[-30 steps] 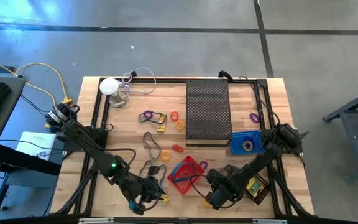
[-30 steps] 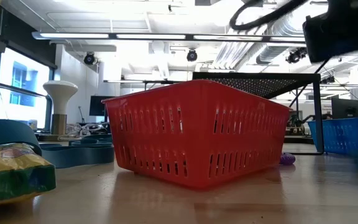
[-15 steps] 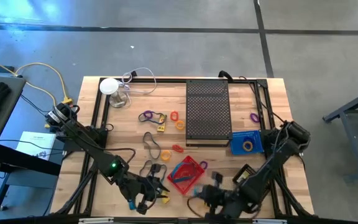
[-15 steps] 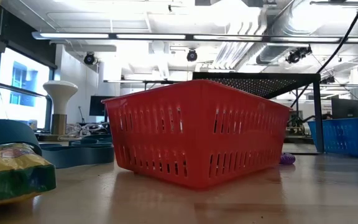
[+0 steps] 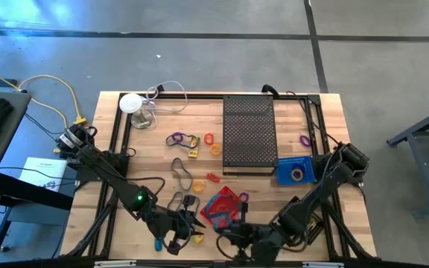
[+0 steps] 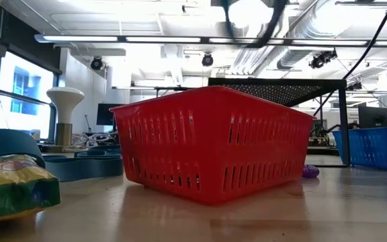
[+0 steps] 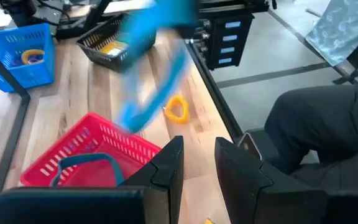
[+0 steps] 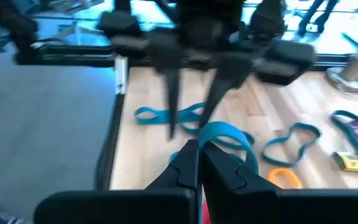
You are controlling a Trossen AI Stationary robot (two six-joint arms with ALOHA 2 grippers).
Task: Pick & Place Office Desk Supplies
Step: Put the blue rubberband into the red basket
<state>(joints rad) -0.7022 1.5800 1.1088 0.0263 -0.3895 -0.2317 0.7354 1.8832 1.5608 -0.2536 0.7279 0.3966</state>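
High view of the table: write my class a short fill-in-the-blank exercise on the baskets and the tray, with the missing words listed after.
1. The basket nearest the two grippers is coloured ____.
2. The blue basket holds a ____ ring.
3. The black perforated tray lies between the blue basket and the loose ____ on the wood.
4. The white round object stands near the table's far ____ corner.

Missing words: red; yellow; loops; left
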